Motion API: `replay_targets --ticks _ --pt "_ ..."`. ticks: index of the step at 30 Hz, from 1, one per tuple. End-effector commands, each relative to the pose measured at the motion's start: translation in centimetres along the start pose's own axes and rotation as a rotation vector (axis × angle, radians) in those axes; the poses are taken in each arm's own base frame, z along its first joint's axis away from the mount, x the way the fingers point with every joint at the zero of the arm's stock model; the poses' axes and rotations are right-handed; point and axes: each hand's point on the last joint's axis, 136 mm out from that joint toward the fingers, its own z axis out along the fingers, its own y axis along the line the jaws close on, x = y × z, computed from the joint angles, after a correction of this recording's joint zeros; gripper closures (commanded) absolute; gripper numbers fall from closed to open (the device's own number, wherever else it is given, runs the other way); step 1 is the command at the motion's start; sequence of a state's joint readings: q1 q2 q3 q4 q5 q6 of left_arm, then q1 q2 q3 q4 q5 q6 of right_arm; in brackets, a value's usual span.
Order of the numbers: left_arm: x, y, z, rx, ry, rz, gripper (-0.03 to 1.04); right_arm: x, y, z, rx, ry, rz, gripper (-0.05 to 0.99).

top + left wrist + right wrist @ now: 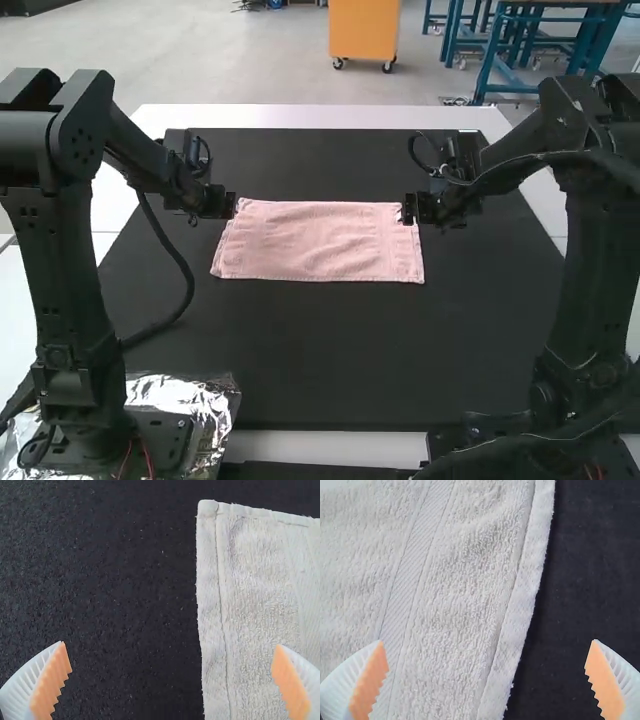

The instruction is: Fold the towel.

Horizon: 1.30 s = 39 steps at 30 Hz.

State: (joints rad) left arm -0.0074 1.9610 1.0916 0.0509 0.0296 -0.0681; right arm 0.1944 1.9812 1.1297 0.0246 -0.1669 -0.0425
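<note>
Towel [322, 240] lies flat in high view; wrist views add hem [211, 605], spread left fingers [54, 680], right fingers [602, 680].

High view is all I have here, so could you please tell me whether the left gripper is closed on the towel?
Observer: No, the left wrist view shows the left gripper open, with the stitched edge of the towel seen between its spread fingers.
Operator: Thank you. How does the right gripper stand at its end?
Observer: It is open too: in the right wrist view one finger is over the towel and the other is over the black mat beyond the edge.
</note>
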Motion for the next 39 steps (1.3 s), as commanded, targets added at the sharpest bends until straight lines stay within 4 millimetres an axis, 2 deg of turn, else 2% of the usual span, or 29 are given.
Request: replay_targets --ticks 1,10,13,18,26,27,28,29,30,31,35,39 --pt "-2.2 -0.7 0.5 0.006 -0.045 0.039 0.07 -1.8 -0.4 0.6 0.020 -0.029 -0.038 0.02" --pt "-2.8 -0.7 2.8 0.000 -0.043 0.042 0.07 -2.9 -0.9 3.0 0.041 -0.030 -0.058 0.02" --pt "-2.4 -0.7 3.7 0.000 -0.027 0.043 0.07 -3.0 -1.1 4.0 0.049 -0.024 -0.063 0.03" --pt "-1.9 -1.8 4.9 0.011 -0.008 0.065 0.07 -3.1 -1.6 5.5 0.062 -0.006 -0.069 0.02" --pt "0.1 -2.6 5.5 0.024 0.068 0.080 0.08 -3.2 -1.5 6.6 0.064 0.009 -0.095 0.03" --pt "0.5 -2.6 5.5 0.024 0.079 0.080 0.12 -3.0 -1.5 6.6 0.063 0.014 -0.097 0.06" --pt "0.8 -2.6 5.6 0.025 0.088 0.080 0.20 -2.7 -1.4 6.7 0.062 0.024 -0.102 0.14" --pt "1.3 -2.4 5.8 0.026 0.104 0.078 0.33 -2.5 -1.4 6.6 0.060 0.033 -0.106 0.40" --pt "1.7 -2.5 5.9 0.034 0.114 0.076 0.62 -2.1 -1.3 6.7 0.052 0.042 -0.106 0.82" --pt "1.7 -2.5 6.0 0.040 0.111 0.073 0.95 -2.0 -1.3 6.7 0.040 0.043 -0.105 0.95" --pt "1.1 -2.9 5.7 0.100 0.085 0.059 0.99 -1.5 -1.1 6.3 0.007 0.064 -0.102 0.96" --pt "-1.8 -2.8 4.1 0.126 0.014 0.051 0.99 -3.8 -0.9 4.9 0.004 0.009 -0.109 0.96"
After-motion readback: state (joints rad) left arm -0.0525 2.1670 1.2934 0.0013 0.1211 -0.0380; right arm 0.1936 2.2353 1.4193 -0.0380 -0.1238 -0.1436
